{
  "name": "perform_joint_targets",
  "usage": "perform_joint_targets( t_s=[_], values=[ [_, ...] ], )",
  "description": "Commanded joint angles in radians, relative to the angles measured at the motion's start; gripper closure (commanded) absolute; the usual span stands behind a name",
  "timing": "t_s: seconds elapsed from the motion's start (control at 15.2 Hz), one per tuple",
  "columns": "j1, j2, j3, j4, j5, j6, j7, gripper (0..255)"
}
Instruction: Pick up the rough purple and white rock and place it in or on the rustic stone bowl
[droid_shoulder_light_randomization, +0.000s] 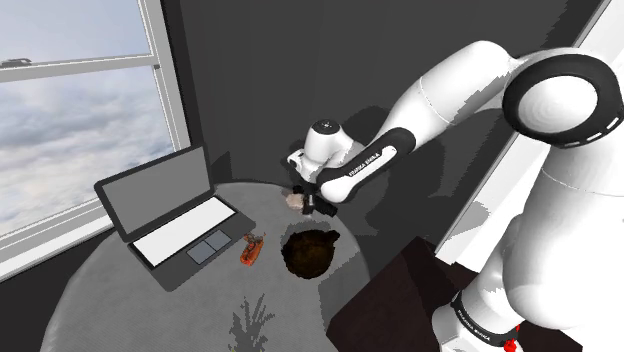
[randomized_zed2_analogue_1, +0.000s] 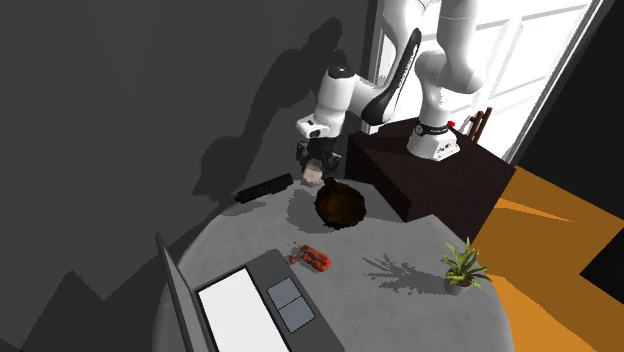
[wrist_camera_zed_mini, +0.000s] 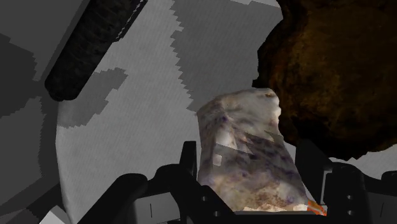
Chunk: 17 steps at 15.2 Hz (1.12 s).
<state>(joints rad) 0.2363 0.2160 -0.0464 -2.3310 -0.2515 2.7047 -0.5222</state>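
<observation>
Clasping purple-veined white rock, gripper closed around it, empty brown bowl beside

Between the black fingers a rock is seen, off-white and pale grey, mottled and veined with purple, with a tan patch toward its base. Just beyond the fingers a bowl is rendered in dark brown, blotched with rusty orange-brown. Under the fingers the table is shown in flat mid grey, crossed by darker grey shadows. Beyond the fingers, on the side away from the bowl, a rod is coloured black with a fine speckle. Farther from the fingers, a laptop is shown dark grey with a pale keyboard panel, a small object red-orange, and a plant green.
</observation>
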Motion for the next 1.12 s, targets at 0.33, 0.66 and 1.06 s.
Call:
perform_joint_targets(
  t_s=[0.33, 0.66, 1.06],
  values=[
    [0.069, -0.215, 0.020, -0.264, -0.082, 0.031, 0.166, 255],
    [0.070, -0.180, 0.022, -0.292, -0.136, 0.089, 0.227, 255],
    [0.075, -0.085, -0.001, -0.282, -0.227, 0.171, 0.307, 255]
  ],
)
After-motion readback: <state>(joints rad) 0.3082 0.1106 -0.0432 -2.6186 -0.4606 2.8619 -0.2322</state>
